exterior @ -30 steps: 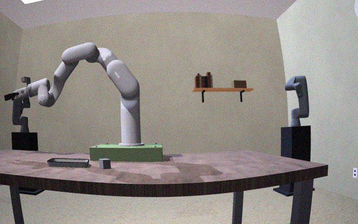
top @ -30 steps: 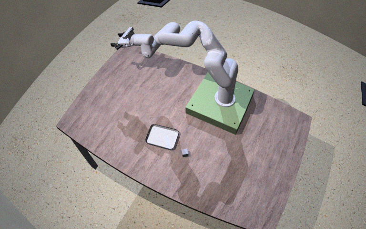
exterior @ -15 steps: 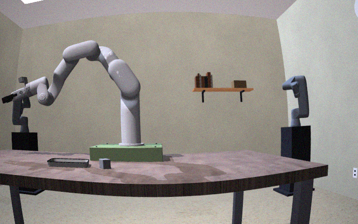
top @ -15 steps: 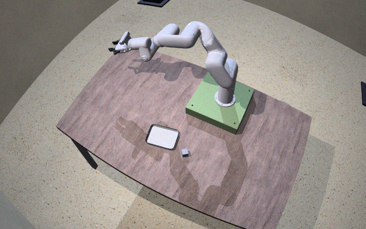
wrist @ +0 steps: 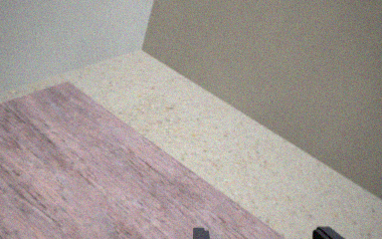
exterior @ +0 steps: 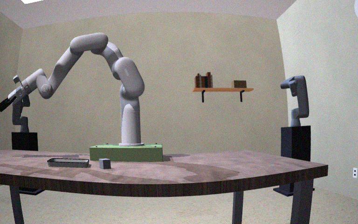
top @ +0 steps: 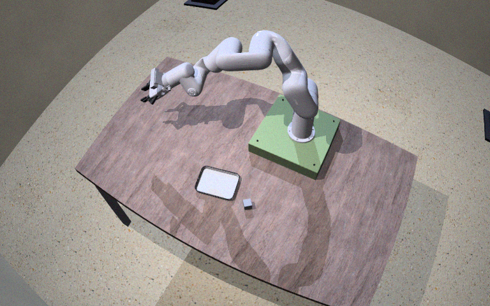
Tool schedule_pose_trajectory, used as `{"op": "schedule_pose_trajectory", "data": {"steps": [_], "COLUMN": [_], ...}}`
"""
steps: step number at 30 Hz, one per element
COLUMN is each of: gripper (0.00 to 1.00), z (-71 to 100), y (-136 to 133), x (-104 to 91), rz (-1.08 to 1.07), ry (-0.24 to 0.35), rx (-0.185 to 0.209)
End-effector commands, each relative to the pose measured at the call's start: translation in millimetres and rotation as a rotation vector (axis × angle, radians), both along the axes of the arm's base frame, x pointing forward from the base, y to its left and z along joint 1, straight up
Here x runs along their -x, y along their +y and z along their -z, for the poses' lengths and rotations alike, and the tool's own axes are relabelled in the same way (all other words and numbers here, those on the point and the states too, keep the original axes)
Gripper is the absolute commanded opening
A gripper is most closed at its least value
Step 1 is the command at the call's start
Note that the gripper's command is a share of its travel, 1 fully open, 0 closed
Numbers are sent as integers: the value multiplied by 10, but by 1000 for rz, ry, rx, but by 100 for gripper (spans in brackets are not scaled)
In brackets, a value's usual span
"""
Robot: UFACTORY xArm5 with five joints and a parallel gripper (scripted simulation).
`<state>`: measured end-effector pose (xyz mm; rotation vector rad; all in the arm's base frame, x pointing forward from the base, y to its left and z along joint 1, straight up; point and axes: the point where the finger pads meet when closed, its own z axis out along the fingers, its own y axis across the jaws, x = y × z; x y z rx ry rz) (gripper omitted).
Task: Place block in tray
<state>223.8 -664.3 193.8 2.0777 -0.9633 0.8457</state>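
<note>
One small grey block [top: 247, 203] sits on the wooden table [top: 361, 201], just beside the near right corner of the white tray [top: 218, 182] and not touching it. In the exterior view the block [exterior: 104, 163] stands to the right of the tray [exterior: 68, 162], in front of the green base [exterior: 148, 154]. The gripper [top: 150, 94] hangs high over the far corner of the table, well apart from the block, with the arm [top: 259, 50] stretched away from its base [top: 270, 144]. Its dark fingers stand about halfway apart, holding nothing and touching nothing. The wrist view shows only their tips, the table corner, the speckled floor [wrist: 209, 119] below and the walls.
</note>
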Motion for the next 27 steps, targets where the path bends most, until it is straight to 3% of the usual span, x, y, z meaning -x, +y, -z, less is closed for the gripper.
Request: {"op": "schedule_pose_trajectory", "data": {"steps": [1,3,4,7,9,10,13,14,18,19,23,24,26,27], "gripper": [56,56,56,56,56,56,56,56,56,56,56,56,56,56], "z": [171,242,281,385,385,490,576,614,747,781,909,942,942,1034], "y": [374,502,620,839,839,1119,1320,1446,1815,1946,2337,2468,2468,2776], "x": [-552,-734,-793,-1065,-1065,-1275,-1464,-1490,-1771,-1783,-2013,-2009,-2009,-2148], "rz": [-182,-182,-287,-287,-287,-395,-395,-507,-507,-618,-618,-728,-728,-728], "ry": [38,38,105,105,105,177,177,253,253,332,332,411,411,411], "rx": [-90,-90,-146,-146,-146,-199,-199,-249,-249,-294,-294,-334,-334,-334]}}
